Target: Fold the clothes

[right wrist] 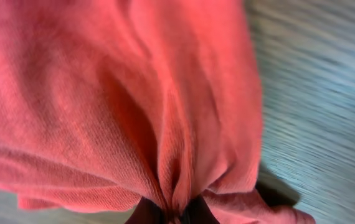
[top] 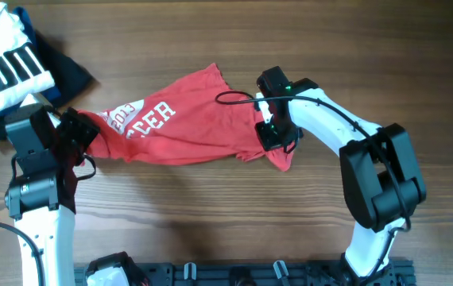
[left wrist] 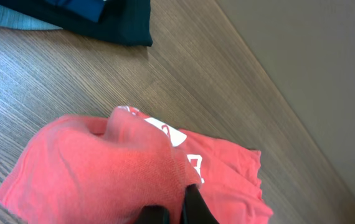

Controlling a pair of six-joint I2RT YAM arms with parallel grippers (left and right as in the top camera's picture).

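The red T-shirt (top: 179, 127) with white lettering is stretched across the middle of the table between my two grippers. My left gripper (top: 79, 135) is shut on its left end, near the collar; in the left wrist view the red cloth (left wrist: 103, 162) bunches over the fingers (left wrist: 180, 208). My right gripper (top: 272, 137) is shut on the shirt's right end, with a small flap hanging below it. In the right wrist view gathered red folds (right wrist: 134, 93) run into the shut fingers (right wrist: 174, 214).
A white black-striped garment (top: 4, 63) lies on navy folded clothes (top: 60, 71) at the far left corner, just behind my left gripper. The navy pile (left wrist: 90, 18) also shows in the left wrist view. A black rail (top: 250, 274) runs along the front edge.
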